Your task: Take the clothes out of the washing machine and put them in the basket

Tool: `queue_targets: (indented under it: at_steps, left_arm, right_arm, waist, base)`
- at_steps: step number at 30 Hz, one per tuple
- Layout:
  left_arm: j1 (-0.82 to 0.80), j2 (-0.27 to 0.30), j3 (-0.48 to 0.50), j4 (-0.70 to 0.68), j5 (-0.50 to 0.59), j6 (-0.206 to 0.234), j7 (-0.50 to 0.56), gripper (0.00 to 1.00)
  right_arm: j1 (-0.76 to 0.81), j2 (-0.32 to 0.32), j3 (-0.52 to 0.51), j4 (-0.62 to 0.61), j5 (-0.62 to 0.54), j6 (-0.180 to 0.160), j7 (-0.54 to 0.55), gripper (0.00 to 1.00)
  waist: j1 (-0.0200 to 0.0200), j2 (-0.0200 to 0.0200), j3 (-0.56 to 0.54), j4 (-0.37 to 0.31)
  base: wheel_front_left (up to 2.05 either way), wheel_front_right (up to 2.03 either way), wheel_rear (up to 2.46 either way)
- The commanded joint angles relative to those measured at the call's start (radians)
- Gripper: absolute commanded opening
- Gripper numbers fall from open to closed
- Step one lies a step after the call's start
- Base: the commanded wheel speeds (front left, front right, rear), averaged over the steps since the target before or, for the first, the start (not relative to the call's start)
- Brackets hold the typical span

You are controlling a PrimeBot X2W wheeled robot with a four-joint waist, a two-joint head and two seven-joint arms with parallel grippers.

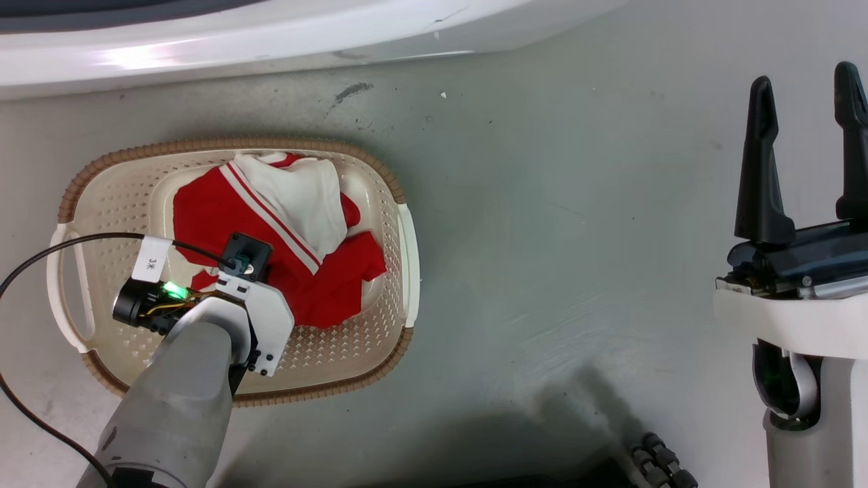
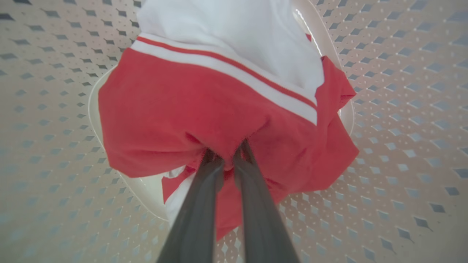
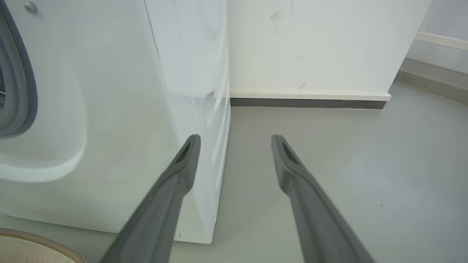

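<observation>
The clothes [image 1: 271, 224] are a red garment with a white panel and striped trim, lying inside the cream basket [image 1: 224, 144] on the floor. My left gripper [image 2: 226, 149] reaches down into the basket [image 2: 402, 146], and its fingers are shut on a fold of the red clothes [image 2: 175, 109]. In the head view my left wrist [image 1: 251, 298] hides those fingers. My right gripper [image 1: 803, 88] stands open and holds nothing at the far right, above bare floor. The white washing machine [image 1: 271, 41] runs along the top edge; its front and grey porthole rim [image 3: 22, 91] show beside my right gripper [image 3: 236, 140].
Grey floor [image 1: 576, 237] stretches between the basket and my right arm. A black cable [image 1: 41, 251] loops over the basket's left handle. A white wall with a dark baseboard [image 3: 307, 103] stands right of the machine. The basket's brown rim [image 3: 36, 244] shows at lower left.
</observation>
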State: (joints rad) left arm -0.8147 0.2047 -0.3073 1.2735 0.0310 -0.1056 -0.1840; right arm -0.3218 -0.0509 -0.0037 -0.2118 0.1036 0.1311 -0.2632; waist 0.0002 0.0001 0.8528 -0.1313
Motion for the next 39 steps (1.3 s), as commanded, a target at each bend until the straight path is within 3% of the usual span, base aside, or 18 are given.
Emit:
queue_targets:
  at_steps: [1,3,4,5,12,19,25,39]
  left_arm:
    - [-0.010,0.000,-0.001,0.006,-0.001,0.000,0.004,0.00]
    - [-0.014,-0.001,-0.005,0.008,-0.005,-0.001,0.008,0.00]
    - [-0.014,-0.002,-0.006,0.009,-0.008,-0.002,0.010,0.27]
    - [-0.011,-0.001,-0.010,0.009,-0.003,0.000,0.004,1.00]
    - [0.035,-0.012,-0.012,0.013,-0.026,0.003,-0.043,1.00]
    - [0.109,-0.040,0.026,-0.013,-0.089,-0.003,-0.080,1.00]
    - [0.220,-0.052,0.047,-0.187,-0.123,0.000,-0.081,1.00]
    - [0.506,-0.084,0.169,-0.587,-0.156,0.071,-0.081,1.00]
  right_arm:
    - [-0.015,0.001,-0.001,-0.005,0.005,-0.001,-0.002,1.00]
    - [-0.016,0.001,0.000,-0.002,0.006,-0.001,-0.002,1.00]
    - [-0.017,0.001,0.001,0.000,0.005,-0.001,-0.002,1.00]
    - [-0.017,0.001,0.003,0.003,0.005,-0.001,-0.002,1.00]
    - [0.001,0.001,0.016,0.020,0.001,-0.001,-0.002,1.00]
    - [0.050,0.001,0.021,0.055,-0.007,-0.001,-0.002,1.00]
    - [0.122,0.001,0.024,0.091,-0.021,-0.001,-0.002,1.00]
    - [0.279,0.001,0.027,0.153,-0.038,-0.001,-0.002,1.00]
  waist:
    - [-0.0002,-0.0001,0.014,0.003]
    - [-0.0002,-0.0001,0.017,0.002]
    - [-0.0002,-0.0001,0.015,0.001]
    - [-0.0002,-0.0001,0.011,0.000]
    - [-0.0002,-0.0001,-0.060,0.006]
    - [-0.0002,-0.0001,-0.202,0.032]
    - [-0.0002,-0.0001,-0.338,0.058]
    - [-0.0002,-0.0001,-0.605,0.089]
  base:
    - [0.00,0.00,0.00]
    - [0.00,0.00,0.00]
    - [0.00,0.00,0.00]
    - [0.00,0.00,0.00]
    - [0.00,0.00,0.00]
    - [0.00,0.00,0.00]
    - [0.00,0.00,0.00]
    - [0.00,0.00,0.00]
